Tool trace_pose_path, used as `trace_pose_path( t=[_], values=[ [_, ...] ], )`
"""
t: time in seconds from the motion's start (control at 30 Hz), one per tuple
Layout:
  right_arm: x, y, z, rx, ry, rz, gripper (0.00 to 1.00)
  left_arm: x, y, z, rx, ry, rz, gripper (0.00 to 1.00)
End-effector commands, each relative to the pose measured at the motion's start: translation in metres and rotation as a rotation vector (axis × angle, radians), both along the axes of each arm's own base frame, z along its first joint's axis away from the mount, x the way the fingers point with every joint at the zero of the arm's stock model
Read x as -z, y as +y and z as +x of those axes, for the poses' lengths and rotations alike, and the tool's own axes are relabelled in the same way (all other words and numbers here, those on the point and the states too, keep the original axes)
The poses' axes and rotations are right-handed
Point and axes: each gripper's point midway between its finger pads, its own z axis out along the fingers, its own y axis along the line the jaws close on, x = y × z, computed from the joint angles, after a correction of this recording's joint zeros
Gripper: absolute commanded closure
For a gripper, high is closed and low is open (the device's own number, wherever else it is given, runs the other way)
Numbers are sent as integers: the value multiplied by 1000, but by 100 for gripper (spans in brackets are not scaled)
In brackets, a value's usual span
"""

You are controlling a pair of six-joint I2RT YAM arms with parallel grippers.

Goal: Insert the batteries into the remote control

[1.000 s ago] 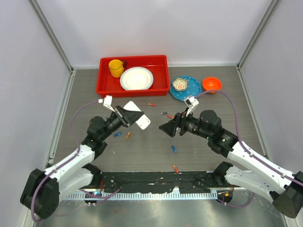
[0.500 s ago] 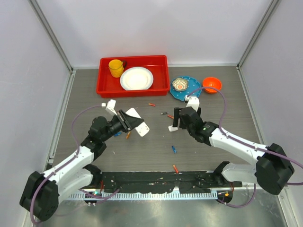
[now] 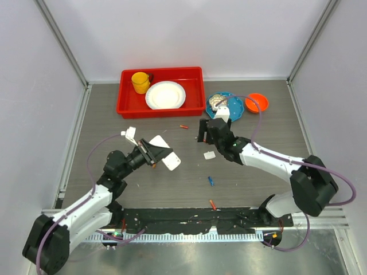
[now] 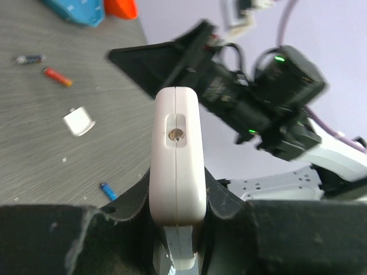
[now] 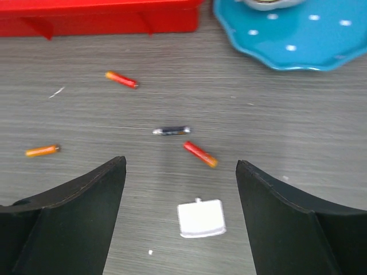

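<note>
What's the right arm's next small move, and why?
Probably lower the open right end effector onto the small red-orange cylindrical battery, which lies nearly centred ahead of its fingers, then close. The left end effector clamps the flat white plastic remote control, while the right holds nothing.

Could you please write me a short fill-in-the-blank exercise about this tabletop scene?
1. The left gripper is shut on the remote control, while the right gripper stands ____.
2. The yellow cup and the white plate sit in the ____ tray.
3. The orange bowl stands beside the ____ dotted plate.

Missing words: open; red; blue.
</note>
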Motion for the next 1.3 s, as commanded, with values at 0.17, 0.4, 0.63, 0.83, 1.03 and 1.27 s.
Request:
trace_pose_path(
  t=[0.17,0.4,0.63,0.83,1.03,1.27],
  values=[
    [11,110,11,-418,76,141,22,-61,33,-21,-98,-197,-22,100],
    [35,165,4,-544,68,53,18,-69,45,-42,-101,-251,-41,100],
    [47,190,11,-509,90,62,17,-78,38,-67,8,-315,-81,100],
    [62,203,12,-396,83,-34,16,-79,40,-76,27,-328,-112,100],
    [76,208,9,-369,111,-27,16,-80,38,-81,56,-335,-108,100],
    [86,211,10,-348,116,-50,17,-76,37,-79,54,-321,-100,100]
  ],
)
